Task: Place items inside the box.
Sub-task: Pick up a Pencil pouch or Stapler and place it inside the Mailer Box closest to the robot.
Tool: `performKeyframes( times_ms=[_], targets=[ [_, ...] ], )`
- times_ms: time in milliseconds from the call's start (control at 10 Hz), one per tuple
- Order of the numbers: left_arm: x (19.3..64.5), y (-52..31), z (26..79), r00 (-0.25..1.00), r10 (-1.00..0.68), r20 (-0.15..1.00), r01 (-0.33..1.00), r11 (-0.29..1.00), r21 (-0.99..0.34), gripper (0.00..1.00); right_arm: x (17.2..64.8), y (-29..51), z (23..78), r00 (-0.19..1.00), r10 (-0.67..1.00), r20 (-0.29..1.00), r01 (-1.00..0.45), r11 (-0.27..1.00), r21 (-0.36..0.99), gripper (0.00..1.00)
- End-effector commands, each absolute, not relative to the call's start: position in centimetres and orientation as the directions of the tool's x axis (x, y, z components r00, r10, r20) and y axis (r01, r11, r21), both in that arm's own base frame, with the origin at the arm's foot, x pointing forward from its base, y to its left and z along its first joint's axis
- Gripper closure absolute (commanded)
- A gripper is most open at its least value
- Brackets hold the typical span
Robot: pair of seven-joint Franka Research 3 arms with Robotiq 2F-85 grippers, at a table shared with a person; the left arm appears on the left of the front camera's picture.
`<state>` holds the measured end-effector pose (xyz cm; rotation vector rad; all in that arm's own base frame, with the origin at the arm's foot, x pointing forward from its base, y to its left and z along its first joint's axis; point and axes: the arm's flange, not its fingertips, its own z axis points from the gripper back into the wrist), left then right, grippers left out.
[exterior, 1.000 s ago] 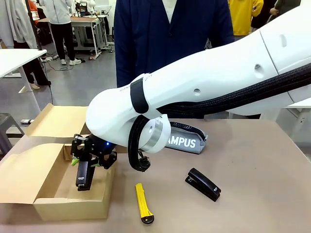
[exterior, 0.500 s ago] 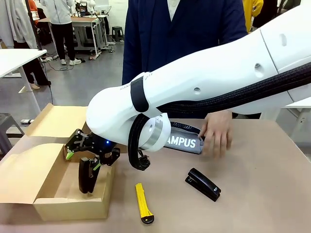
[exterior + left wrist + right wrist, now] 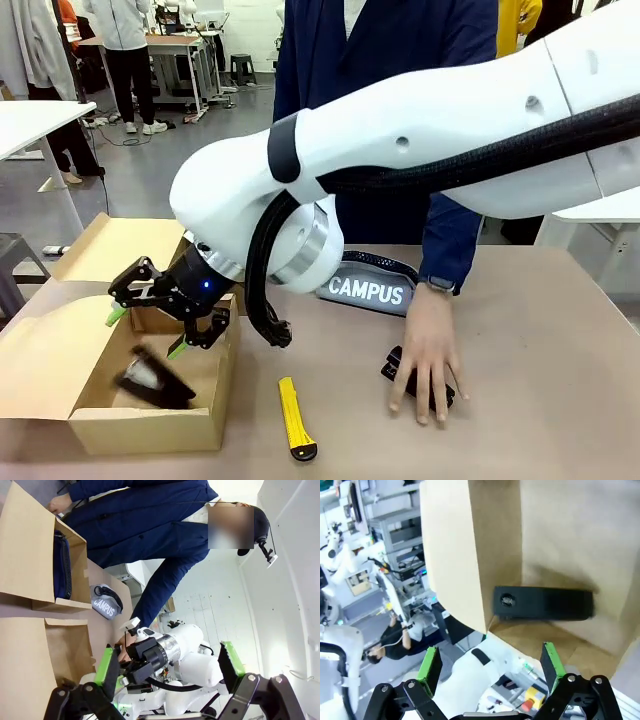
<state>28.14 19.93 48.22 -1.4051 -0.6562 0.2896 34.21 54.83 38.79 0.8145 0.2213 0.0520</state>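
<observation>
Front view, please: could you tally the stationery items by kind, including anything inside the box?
Black staplers: 2 (one stapler in the box, one stapler under the person's hand)
Yellow utility knife: 1
Grey CAMPUS pouch: 1
Total: 4

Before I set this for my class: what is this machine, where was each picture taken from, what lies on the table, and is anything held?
The white machine is a robot arm, one of two at the table. The front view looks across it at a person. The other two come from cameras on the arms' wrists. The right end effector hangs open over the cardboard box, holding nothing; a blurred black item is inside. The left end effector is open too. On the table: a grey CAMPUS pouch, a yellow knife, and a black stapler under the person's hand.
</observation>
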Motion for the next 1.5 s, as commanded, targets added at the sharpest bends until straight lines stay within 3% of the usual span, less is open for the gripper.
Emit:
performKeyframes(
  times_ms=[0,600,1200,1400],
  targets=[
    [28.0,19.8,48.4,0.79,0.554,0.262,0.204,0.165,-0.965,0.0,34.9,53.1,38.7,0.979,0.101,-0.178,0.063,0.678,0.732,0.0],
    [28.0,19.8,48.4,0.79,0.554,0.262,0.204,0.165,-0.965,0.0,34.9,49.4,41.1,0.978,0.1,-0.181,0.084,0.606,0.791,0.0],
    [28.0,19.8,48.4,0.79,0.554,0.262,0.204,0.165,-0.965,0.0,33.0,48.6,42.0,0.972,0.156,-0.175,0.043,0.614,0.788,0.0],
    [28.0,19.8,48.4,0.79,0.554,0.262,0.204,0.165,-0.965,0.0,33.6,41.2,45.8,0.972,0.159,-0.174,0.063,0.538,0.84,0.0]
  ],
)
